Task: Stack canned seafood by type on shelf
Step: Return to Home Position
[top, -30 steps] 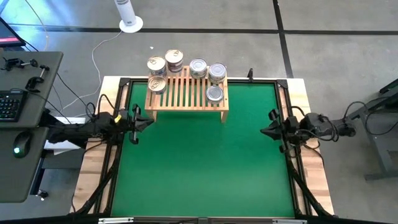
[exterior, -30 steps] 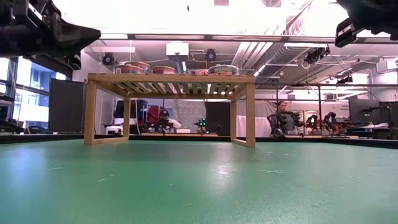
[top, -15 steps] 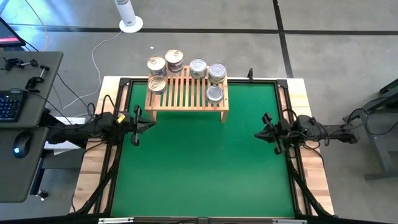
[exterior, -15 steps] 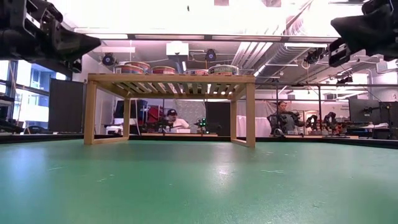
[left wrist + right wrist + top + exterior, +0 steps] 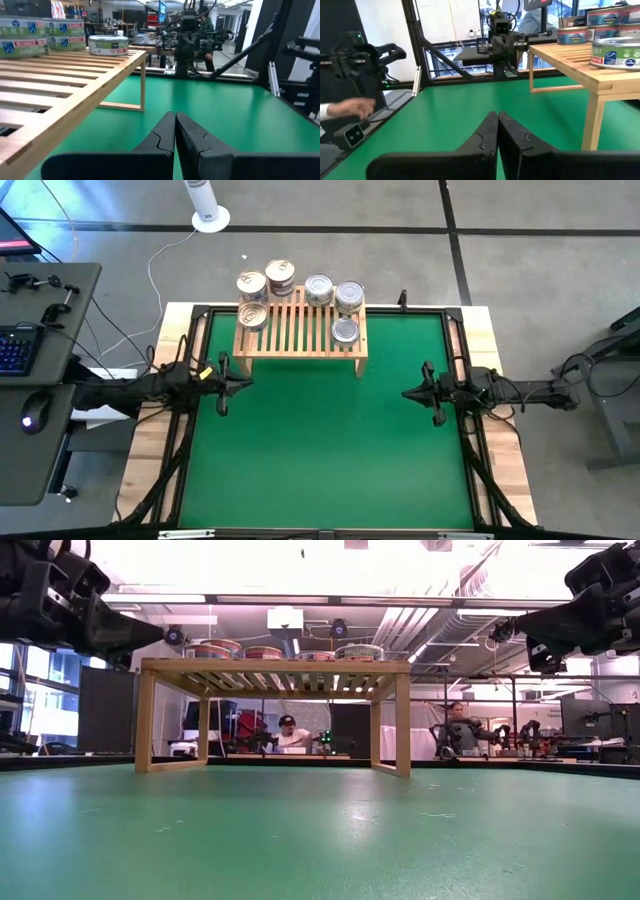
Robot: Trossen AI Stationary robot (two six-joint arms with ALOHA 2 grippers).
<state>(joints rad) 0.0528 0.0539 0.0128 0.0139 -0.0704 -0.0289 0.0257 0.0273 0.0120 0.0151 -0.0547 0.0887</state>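
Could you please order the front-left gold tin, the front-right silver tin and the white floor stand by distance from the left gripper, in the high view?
From the left gripper, nearest first:
1. The gold tin, on the shelf at its front-left corner.
2. The silver tin, at the shelf's front-right.
3. The white stand, on the floor past the shelf.
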